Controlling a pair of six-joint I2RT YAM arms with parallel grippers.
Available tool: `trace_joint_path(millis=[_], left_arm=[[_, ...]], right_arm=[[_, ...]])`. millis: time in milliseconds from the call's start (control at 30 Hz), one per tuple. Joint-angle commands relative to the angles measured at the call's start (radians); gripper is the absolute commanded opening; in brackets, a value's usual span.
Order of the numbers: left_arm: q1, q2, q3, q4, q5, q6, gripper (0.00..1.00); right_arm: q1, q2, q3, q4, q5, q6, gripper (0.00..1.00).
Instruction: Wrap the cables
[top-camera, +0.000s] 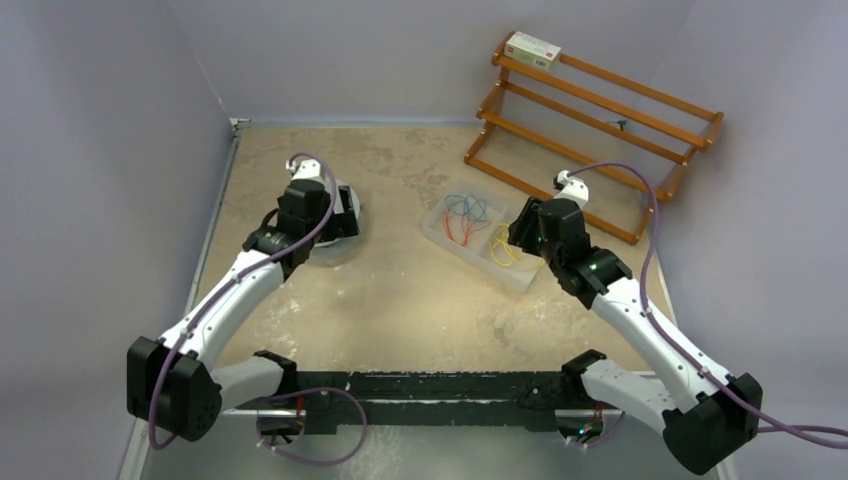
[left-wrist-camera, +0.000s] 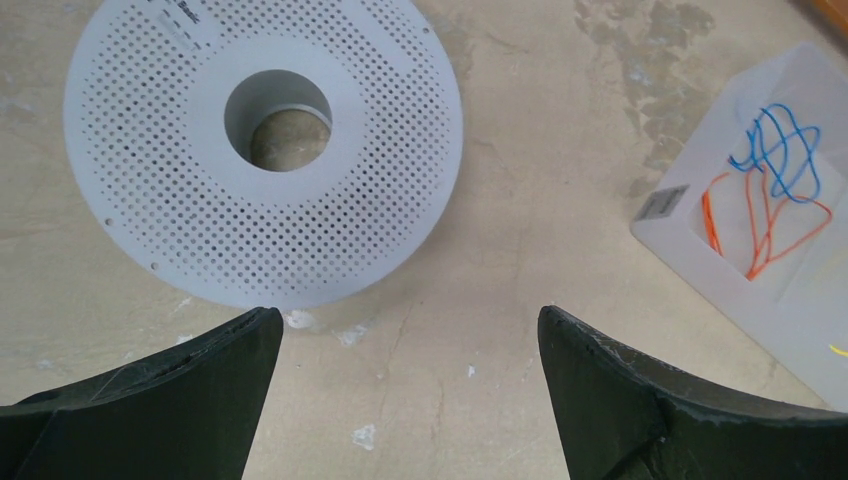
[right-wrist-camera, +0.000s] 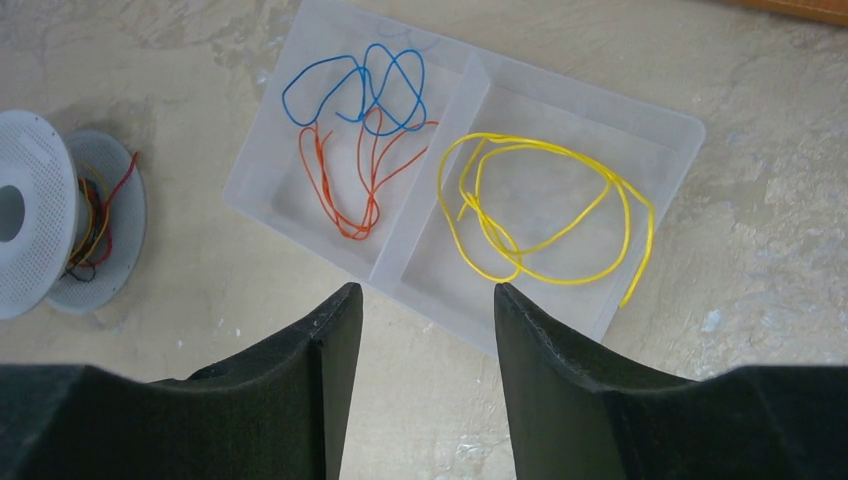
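Inspection finds the yellow cable (right-wrist-camera: 520, 140) lying in loose overlapping loops in the right-hand compartment of a clear divided tray (right-wrist-camera: 560, 105), right of centre in the right wrist view. A blue wire (right-wrist-camera: 395, 48) and an orange wire (right-wrist-camera: 345, 232) occupy the compartment to its left. The right claw (right-wrist-camera: 425, 292) is held above the tray's near edge with its jaws partly apart and nothing between them. The left claw (left-wrist-camera: 408, 315) is spread wide and empty above the surface (top-camera: 400, 300), with the perforated grey spool (left-wrist-camera: 370, 150) in the upper left of its view. The step in hand is judged to be the left claw's reach for the spool, the right claw having just let go of the yellow cable. It would be best done by bringing the left claw to the spool, clear of the tray, so that the spool alone is gripped. The neighbouring coloured wires should be left undisturbed. The cable's free ends are hard to trace: one seems to run to the tray's lower right wall, while the other is lost among the crossings. The tray's rims are faint against the surface. The spool's wire is hidden beneath its flange in the left wrist view. From the right wrist view some dark, red and yellowish wire is seen between the flanges, but how much cannot be told. In the overhead view the tips of both claws show beyond their wrists.
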Motion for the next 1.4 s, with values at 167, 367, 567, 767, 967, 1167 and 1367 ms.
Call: trace_joint_path(millis=[167,367,567,767,967,1167,1367], left_arm=[[-0.138,0.289,0.299,-0.201,-0.328,0.088,1.0],[-0.187,0.463,0.418,-0.283,-0.48,0.156,1.0],[-0.247,0.64,0.533,-0.387,-0.643,0.176,0.98],[-0.264,0.763,0.597,-0.418,-0.673,0.181,0.92],[-0.264,0.83,0.627,-0.422,-0.721,0.196,0.87],[-0.264,0.866,0.615,-0.397,-0.772,0.222,0.81],[-0.259,0.892,0.599,-0.372,-0.795,0.233,0.7]], right_arm=[[-0.002,-0.067,-0.029,0.072,-0.091,-0.055,0.55],[-0.002,-0.12,-0.038,0.028,-0.12,-0.06,0.55],[-0.002,-0.198,-0.085,0.015,-0.14,-0.048,0.56],[-0.002,-0.236,-0.1,0.003,-0.149,-0.043,0.56],[-0.002,-0.237,-0.099,0.002,-0.148,-0.044,0.56],[-0.002,-0.236,-0.106,0.005,-0.147,-0.041,0.56],[-0.002,-0.243,-0.107,0.006,-0.147,-0.041,0.56]])
